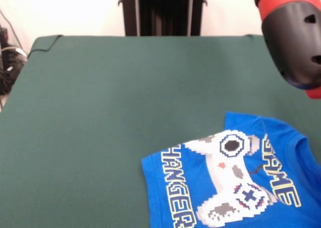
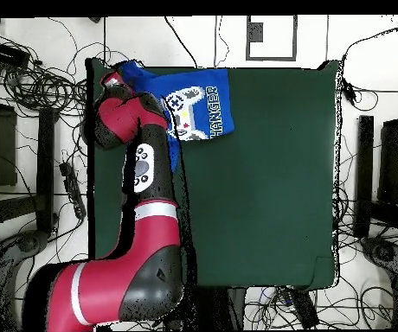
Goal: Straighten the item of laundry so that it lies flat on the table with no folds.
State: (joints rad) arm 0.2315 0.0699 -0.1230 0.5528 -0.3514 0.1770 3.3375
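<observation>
The blue T-shirt (image 1: 235, 183) lies print-up at the front view's lower right on the green table (image 1: 100, 112), with its white controller print and lettering showing. The picture's bottom and right edges cut it off. In the overhead view the shirt (image 2: 198, 108) sits at the table's (image 2: 272, 190) top left corner. The red and black arm (image 2: 138, 164) reaches over its left part and hides it. The arm's black and red end (image 1: 293, 42) hangs above the shirt at the front view's top right. The gripper itself does not show in the front view.
The robot's black pedestal (image 1: 163, 11) stands at the table's far side. Cables (image 2: 29, 78) and dark equipment lie on the floor around the table. The shirt lies close to the table's edges at that corner.
</observation>
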